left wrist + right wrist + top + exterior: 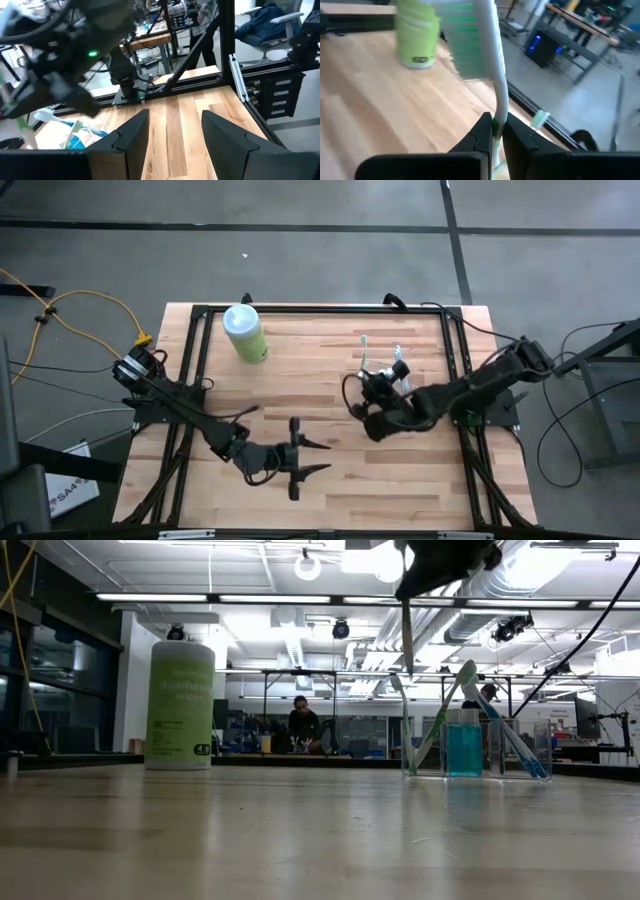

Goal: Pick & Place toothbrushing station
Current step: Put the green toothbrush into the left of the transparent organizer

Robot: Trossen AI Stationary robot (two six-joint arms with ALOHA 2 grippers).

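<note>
The toothbrushing station point(470, 750), a small clear holder, stands on the wooden table at the far right with several toothbrushes leaning in it and something blue inside. It also shows from above point(388, 366). My right gripper point(495, 131) hovers just above and beside it point(375, 392), shut on a white-and-green toothbrush point(485, 45). That toothbrush's lower end point(408, 640) hangs over the station. My left gripper point(172, 135) is open and empty, level above the table's near middle point(312, 456). My right gripper pinches the toothbrush's thin white shaft point(498, 112), just below the green bristle head, between its two fingers. The fingers lie across the shaft. The toothbrush is lifted clear and hangs roughly upright, its lower end point(409, 665) above the station.
A pale-green wipes bottle with a white cap point(245, 333) stands at the far left of the table. A black frame point(320, 308) runs round the table's edges. Bare wood lies between the bottle and the station. A person point(302, 725) sits in the room behind.
</note>
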